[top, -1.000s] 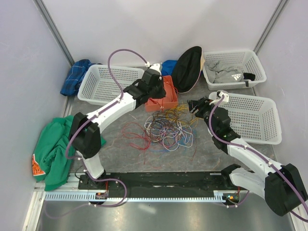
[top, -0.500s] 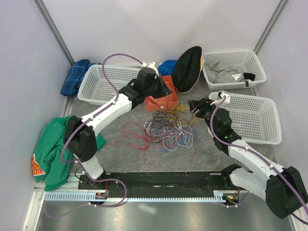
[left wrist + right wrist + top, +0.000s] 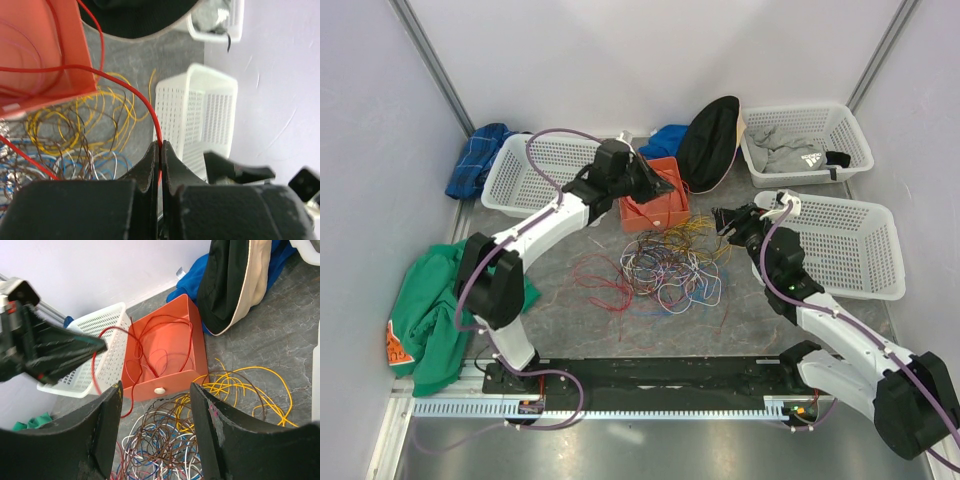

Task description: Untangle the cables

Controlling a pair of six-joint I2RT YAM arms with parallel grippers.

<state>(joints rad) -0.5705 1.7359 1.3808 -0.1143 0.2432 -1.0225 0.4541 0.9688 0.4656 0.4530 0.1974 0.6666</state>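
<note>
Left gripper (image 3: 160,146) pinching a red cable (image 3: 125,82) looped into the orange box (image 3: 197,340), with right gripper (image 3: 155,387) spread wide, holding nothing, just beside the remaining cables (image 3: 670,265) heaped on the grey table (image 3: 570,310).

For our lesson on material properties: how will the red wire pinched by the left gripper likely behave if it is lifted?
Probably floppy: the red wire curves and droops from the shut left gripper into the orange box. Likely light, being string-thin. It may snag, since its loops lie near the tangled pile of wires.
</note>
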